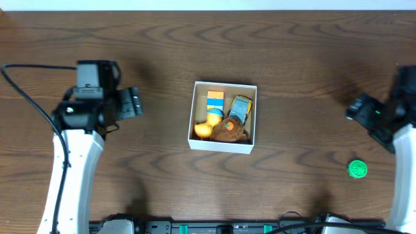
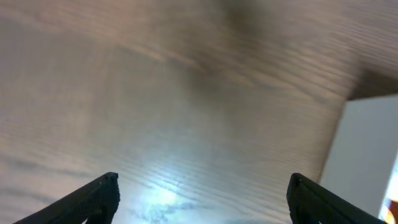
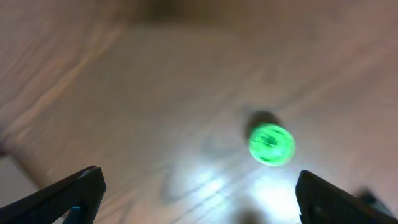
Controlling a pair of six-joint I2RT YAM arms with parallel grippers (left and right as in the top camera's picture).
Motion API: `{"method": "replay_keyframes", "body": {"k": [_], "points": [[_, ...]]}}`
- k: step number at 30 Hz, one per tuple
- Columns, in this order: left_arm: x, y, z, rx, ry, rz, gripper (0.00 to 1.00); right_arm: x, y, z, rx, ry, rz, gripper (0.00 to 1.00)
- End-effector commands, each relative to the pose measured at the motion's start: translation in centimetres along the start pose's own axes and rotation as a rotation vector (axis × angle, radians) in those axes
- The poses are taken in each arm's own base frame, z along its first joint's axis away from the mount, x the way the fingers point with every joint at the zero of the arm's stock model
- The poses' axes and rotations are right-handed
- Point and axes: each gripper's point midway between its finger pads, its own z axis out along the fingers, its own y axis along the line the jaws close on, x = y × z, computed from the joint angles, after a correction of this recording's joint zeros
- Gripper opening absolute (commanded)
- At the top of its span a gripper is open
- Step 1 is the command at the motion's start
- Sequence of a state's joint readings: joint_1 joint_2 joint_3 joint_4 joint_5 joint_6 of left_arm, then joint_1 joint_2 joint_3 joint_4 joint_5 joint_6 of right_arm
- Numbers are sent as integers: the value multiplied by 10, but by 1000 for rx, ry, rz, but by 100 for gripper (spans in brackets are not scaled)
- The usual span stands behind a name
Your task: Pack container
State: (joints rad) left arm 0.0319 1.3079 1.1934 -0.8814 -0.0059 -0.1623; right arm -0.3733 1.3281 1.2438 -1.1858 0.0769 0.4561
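The white square container (image 1: pixel 223 147) sits at the table's middle and holds several toys: an orange-and-blue block (image 1: pixel 215 99), a yellow piece (image 1: pixel 203 129), a yellow-blue car (image 1: pixel 241 107) and a brown toy (image 1: pixel 230 132). Its white wall shows at the right edge of the left wrist view (image 2: pixel 367 155). A green round toy (image 1: pixel 357 169) lies on the table at the right, also in the right wrist view (image 3: pixel 271 144). My left gripper (image 2: pixel 202 196) is open and empty over bare wood left of the container. My right gripper (image 3: pixel 199 193) is open and empty, above the table near the green toy.
The dark wood table (image 1: pixel 312 58) runs across the whole view. The left arm (image 1: pixel 84 110) stands left of the container, the right arm (image 1: pixel 390 114) at the far right edge. Cables and mounts line the front edge.
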Motion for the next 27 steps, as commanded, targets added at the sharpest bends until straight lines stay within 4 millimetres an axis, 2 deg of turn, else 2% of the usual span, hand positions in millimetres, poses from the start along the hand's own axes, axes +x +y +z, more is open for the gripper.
{"method": "replay_keyframes", "body": {"k": [1, 6, 9, 13, 21, 27], "points": [[5, 11, 13, 7, 62, -90, 87, 0, -33, 10, 62, 36, 105, 99], [9, 16, 24, -8, 102, -102, 87, 16, -57, 39, 89, 90, 174, 99], [11, 16, 29, -11, 118, -104, 87, 28, -70, 66, 87, 109, 224, 99], [12, 16, 32, -13, 127, -103, 87, 41, -73, 99, 23, 117, 255, 99], [12, 16, 32, -13, 127, -103, 87, 61, -83, 132, 48, 126, 325, 99], [12, 16, 32, -13, 127, -103, 87, 68, -90, 140, 88, 139, 344, 99]]}}
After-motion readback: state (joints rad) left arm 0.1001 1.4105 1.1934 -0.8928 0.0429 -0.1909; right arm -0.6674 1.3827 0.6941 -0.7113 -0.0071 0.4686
